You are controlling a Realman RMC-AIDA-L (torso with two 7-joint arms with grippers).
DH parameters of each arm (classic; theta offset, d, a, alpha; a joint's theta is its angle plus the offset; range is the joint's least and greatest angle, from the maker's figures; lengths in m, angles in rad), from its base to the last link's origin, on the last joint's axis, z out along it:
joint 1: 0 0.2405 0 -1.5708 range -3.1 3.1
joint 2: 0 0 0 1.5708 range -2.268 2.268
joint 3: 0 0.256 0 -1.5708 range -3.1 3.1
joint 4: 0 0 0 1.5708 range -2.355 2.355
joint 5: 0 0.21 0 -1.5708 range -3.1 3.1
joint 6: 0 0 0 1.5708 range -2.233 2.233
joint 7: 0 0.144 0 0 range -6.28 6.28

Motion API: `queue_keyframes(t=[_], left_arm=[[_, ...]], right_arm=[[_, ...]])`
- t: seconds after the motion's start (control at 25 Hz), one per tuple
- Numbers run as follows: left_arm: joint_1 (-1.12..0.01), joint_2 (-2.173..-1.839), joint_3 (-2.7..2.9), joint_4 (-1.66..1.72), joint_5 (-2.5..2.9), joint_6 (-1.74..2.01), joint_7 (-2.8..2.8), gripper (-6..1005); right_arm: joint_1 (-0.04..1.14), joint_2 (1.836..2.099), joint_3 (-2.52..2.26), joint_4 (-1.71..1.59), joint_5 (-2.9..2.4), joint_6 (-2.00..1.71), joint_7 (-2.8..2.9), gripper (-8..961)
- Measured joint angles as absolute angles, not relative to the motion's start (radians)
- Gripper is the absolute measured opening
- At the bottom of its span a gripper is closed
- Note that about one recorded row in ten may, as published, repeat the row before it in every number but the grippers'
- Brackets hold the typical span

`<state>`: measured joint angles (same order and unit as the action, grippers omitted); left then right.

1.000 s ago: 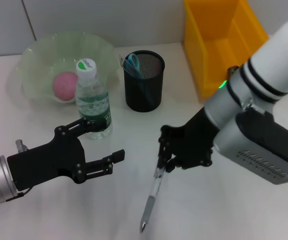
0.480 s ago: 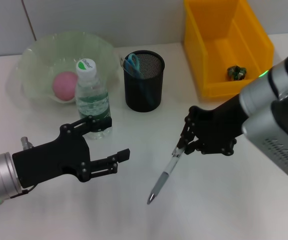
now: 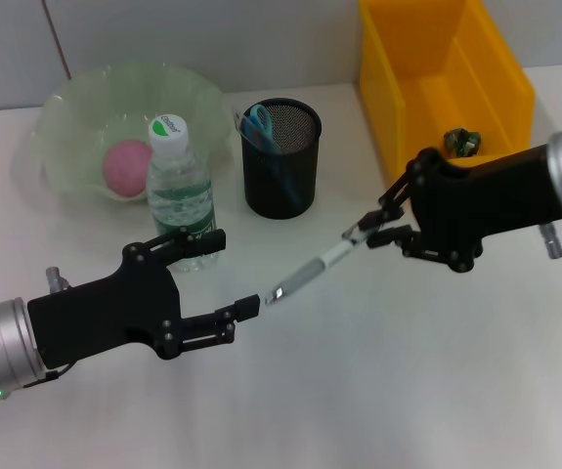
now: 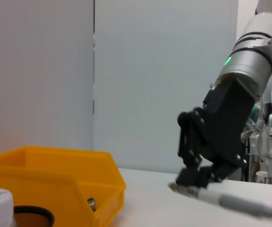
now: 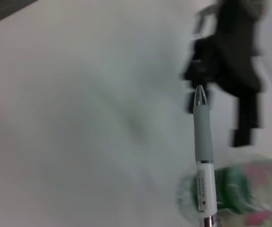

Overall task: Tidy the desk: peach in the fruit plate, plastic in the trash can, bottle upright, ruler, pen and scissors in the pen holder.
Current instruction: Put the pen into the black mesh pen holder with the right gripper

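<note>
My right gripper [image 3: 371,234] is shut on one end of a grey and white pen [image 3: 312,266], held above the table right of centre. The pen's tip points at my open left gripper [image 3: 228,275], which hovers at the front left. From the left wrist view the right gripper [image 4: 196,178] holds the pen [image 4: 237,204] level. A clear bottle [image 3: 180,195] stands upright. The pink peach [image 3: 126,166] lies in the green fruit plate [image 3: 73,95]. Blue scissors [image 3: 258,125] stand in the black mesh pen holder [image 3: 281,161]. The ruler cannot be made out.
A yellow bin [image 3: 412,88] stands at the back right with a small dark green scrap [image 3: 461,142] inside. The bottle stands just behind the left gripper's upper finger. The right wrist view shows the pen [image 5: 203,156] pointing at the blurred left gripper [image 5: 235,71].
The right gripper has risen and swung right, turning the pen from hanging tip-down to nearly level, tip toward the left gripper. The left gripper has crept slightly right.
</note>
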<state>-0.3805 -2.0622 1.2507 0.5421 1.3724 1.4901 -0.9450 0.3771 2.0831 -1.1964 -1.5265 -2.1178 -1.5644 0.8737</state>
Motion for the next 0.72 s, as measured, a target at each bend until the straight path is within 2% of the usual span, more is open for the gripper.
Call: queue_keyframes(t=[0.44,0.72], left_arm=[[-0.364,-2.057,1.224,0.550,1.373,1.522,-0.935,831],[-0.351,-2.055,1.222,0.559,1.371,1.542,-0.931,831]], right_arm=[[0.278,2.084,-1.052,-1.466,-1.948,-1.551,0.914,109],[0.223,2.081,-0.947,-1.391,-1.665,-1.561,0.998,109]])
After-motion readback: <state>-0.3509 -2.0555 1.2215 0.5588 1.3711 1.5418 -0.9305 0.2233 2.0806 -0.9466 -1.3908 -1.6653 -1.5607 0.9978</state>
